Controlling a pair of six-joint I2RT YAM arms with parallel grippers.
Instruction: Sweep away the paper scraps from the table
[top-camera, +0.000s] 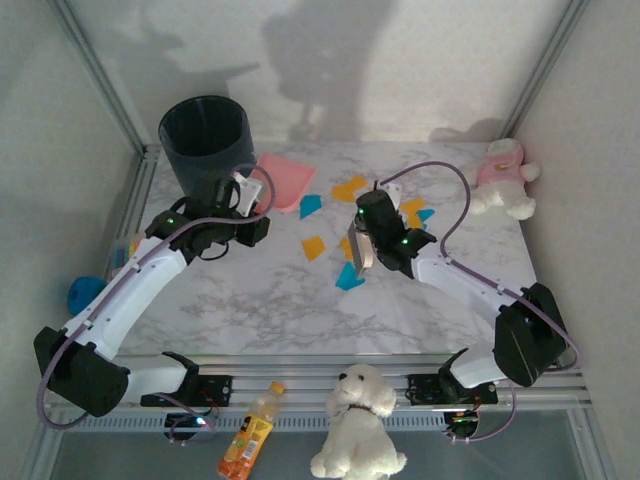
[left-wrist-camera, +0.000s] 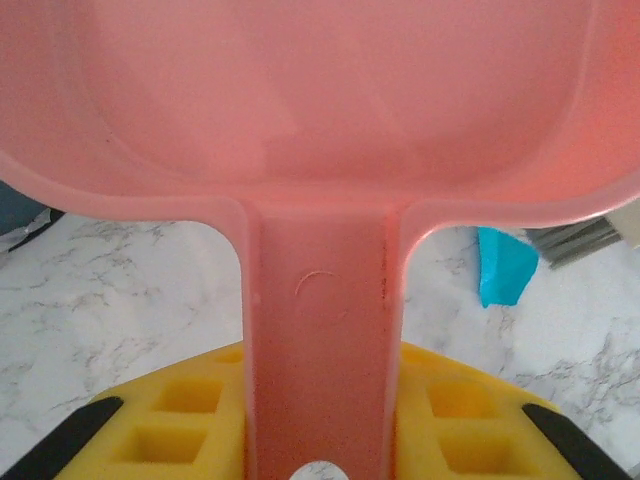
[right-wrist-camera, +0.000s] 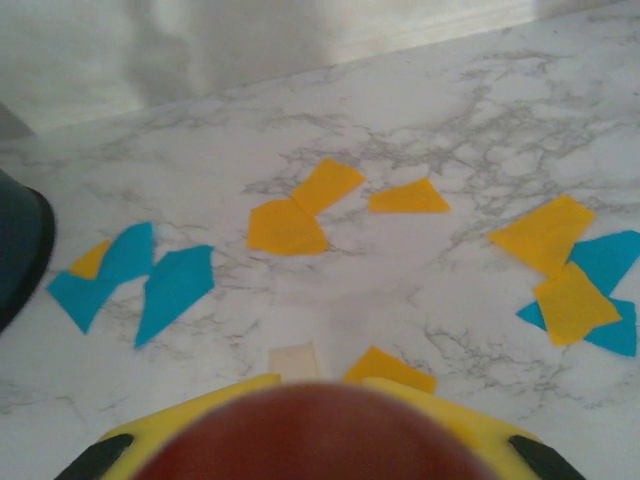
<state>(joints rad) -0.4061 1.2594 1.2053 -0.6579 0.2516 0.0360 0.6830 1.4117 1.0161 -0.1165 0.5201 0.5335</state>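
Gripping the pink dustpan (left-wrist-camera: 320, 120) by its handle, my left claw (left-wrist-camera: 320, 445) is clamping tight. My right claw (right-wrist-camera: 320, 455) is clenching a blurred red-brown item (right-wrist-camera: 320, 425). Orange and blue paper scraps (right-wrist-camera: 290, 225) are lying scattered on the marble table (top-camera: 250, 300), around my right claw. 1 dark bin (top-camera: 205, 140) is standing at the far-left corner, its interior reading too dark to judge.

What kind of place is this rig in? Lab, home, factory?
Probably a lab test cell: a marble-look table framed in aluminium rail, left arm and right arm bolted at its near edge, a staged plush dog.
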